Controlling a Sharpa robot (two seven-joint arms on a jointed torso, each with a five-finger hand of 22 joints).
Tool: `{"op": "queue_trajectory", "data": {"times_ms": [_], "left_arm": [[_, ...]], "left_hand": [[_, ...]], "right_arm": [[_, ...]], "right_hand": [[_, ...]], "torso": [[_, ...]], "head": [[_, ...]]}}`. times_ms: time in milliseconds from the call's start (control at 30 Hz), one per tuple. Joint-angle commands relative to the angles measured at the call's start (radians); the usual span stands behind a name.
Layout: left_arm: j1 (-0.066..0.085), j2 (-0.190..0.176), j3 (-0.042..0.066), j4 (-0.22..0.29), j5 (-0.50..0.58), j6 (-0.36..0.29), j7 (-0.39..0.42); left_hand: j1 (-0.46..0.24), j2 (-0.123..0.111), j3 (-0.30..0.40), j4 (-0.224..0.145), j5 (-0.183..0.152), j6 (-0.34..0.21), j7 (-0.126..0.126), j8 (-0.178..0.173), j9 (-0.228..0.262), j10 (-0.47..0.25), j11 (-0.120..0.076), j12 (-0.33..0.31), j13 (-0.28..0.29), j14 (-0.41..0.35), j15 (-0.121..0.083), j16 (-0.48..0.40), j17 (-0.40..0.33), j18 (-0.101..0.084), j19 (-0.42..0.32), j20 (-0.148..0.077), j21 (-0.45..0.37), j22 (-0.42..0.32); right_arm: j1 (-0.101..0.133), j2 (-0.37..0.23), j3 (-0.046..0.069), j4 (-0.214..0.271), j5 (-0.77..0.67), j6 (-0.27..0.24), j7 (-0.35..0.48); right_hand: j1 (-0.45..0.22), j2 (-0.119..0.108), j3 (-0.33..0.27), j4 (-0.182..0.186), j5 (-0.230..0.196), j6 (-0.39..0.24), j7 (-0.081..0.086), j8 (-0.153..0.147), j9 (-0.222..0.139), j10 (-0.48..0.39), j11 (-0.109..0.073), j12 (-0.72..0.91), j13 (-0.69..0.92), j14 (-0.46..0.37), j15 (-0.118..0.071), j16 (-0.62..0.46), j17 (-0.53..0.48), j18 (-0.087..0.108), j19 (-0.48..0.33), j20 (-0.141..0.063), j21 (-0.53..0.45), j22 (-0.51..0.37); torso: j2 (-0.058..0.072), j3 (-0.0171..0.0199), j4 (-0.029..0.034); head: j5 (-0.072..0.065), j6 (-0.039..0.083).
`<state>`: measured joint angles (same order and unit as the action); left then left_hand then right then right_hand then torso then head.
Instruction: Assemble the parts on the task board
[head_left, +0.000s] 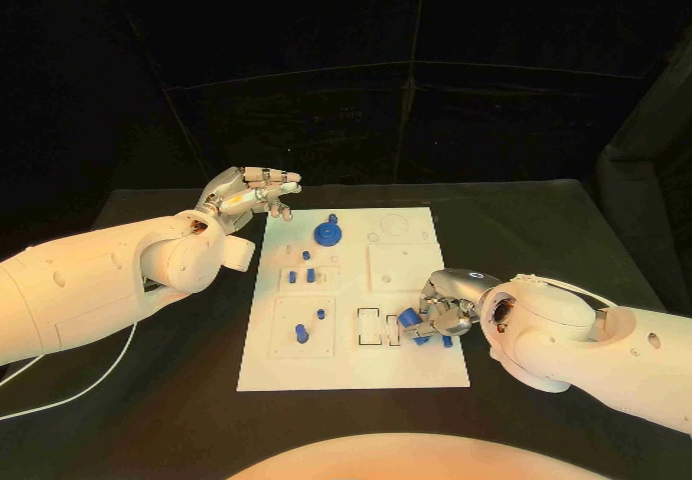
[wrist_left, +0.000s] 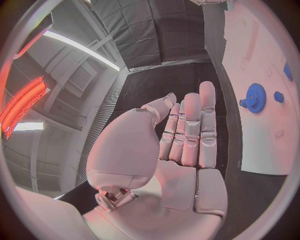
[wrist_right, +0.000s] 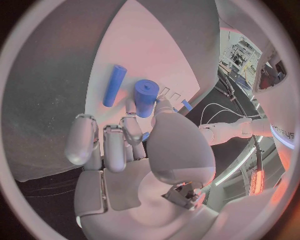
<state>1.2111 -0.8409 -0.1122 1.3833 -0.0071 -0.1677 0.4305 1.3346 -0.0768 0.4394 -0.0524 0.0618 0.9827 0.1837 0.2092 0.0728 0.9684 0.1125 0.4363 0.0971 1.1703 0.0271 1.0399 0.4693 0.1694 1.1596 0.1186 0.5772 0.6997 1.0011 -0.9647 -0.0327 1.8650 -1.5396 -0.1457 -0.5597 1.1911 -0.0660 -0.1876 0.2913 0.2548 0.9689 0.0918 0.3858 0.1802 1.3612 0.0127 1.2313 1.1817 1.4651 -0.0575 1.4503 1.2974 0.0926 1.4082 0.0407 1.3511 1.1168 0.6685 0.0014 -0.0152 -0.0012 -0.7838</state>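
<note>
white task board | right hand pinching blue cylinder near right edge

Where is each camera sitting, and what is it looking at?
Head view: on the robot's head, looking down at the task board, with both arms showing.
Left wrist view: behind the left hand, its fingers straight, looking past them at the blue gear.
Right wrist view: behind the right hand, which holds a blue cylinder.
The head and left wrist views share the gear.
</note>
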Motion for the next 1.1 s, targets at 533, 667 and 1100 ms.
{"op": "queue_trajectory", "data": {"times_ms": [533, 667, 1100], "left_arm": [[0.001, 0.0, 0.0, 0.001, 0.002, 0.015, 0.003], [0.001, 0.001, 0.0, 0.002, 0.002, 0.015, 0.003], [0.001, 0.001, 0.0, 0.005, 0.002, 0.015, 0.002]], "left_hand": [[-0.004, 0.002, 0.0, -0.006, 0.003, -0.008, -0.001, 0.004, -0.001, -0.005, -0.001, 0.005, -0.001, -0.007, -0.002, -0.001, -0.001, 0.013, -0.002, 0.005, -0.005, -0.002], [-0.004, 0.002, 0.0, -0.006, 0.003, -0.008, -0.001, 0.004, -0.001, -0.005, -0.001, 0.005, -0.001, -0.007, -0.002, -0.001, -0.001, 0.013, -0.002, 0.005, -0.005, -0.002], [-0.004, 0.002, 0.001, -0.007, 0.003, -0.008, -0.001, 0.005, -0.001, -0.005, -0.001, 0.006, -0.002, -0.007, -0.002, 0.0, -0.002, 0.013, -0.002, 0.005, -0.005, -0.002]], "right_arm": [[-0.006, -0.057, -0.005, 0.1, 0.114, -0.257, 0.018], [-0.006, -0.041, -0.004, 0.103, 0.14, -0.26, 0.025], [-0.005, 0.046, -0.004, 0.07, 0.169, -0.25, -0.001]], "right_hand": [[0.053, 0.044, -0.014, -0.003, 0.183, -0.01, -0.01, 0.054, 0.035, 0.014, -0.01, 0.012, 0.036, 0.061, -0.009, 0.014, 0.023, -0.012, 0.011, -0.001, 0.016, 0.022], [0.053, 0.047, -0.015, -0.002, 0.189, -0.009, -0.01, 0.056, 0.037, 0.012, -0.01, 0.006, 0.032, 0.061, -0.01, 0.014, 0.022, -0.012, 0.011, -0.001, 0.016, 0.022], [0.061, 0.063, -0.017, -0.005, 0.206, 0.008, -0.018, 0.069, 0.049, 0.012, -0.017, -0.007, 0.025, 0.062, -0.015, 0.015, 0.026, -0.013, 0.013, -0.005, 0.019, 0.028]], "torso": [[0.0, -0.0001, 0.0009], [0.001, -0.001, -0.0002], [0.003, -0.0011, 0.0013]], "head": [[-0.001, 0.011], [0.003, 0.011], [0.012, 0.009]]}}
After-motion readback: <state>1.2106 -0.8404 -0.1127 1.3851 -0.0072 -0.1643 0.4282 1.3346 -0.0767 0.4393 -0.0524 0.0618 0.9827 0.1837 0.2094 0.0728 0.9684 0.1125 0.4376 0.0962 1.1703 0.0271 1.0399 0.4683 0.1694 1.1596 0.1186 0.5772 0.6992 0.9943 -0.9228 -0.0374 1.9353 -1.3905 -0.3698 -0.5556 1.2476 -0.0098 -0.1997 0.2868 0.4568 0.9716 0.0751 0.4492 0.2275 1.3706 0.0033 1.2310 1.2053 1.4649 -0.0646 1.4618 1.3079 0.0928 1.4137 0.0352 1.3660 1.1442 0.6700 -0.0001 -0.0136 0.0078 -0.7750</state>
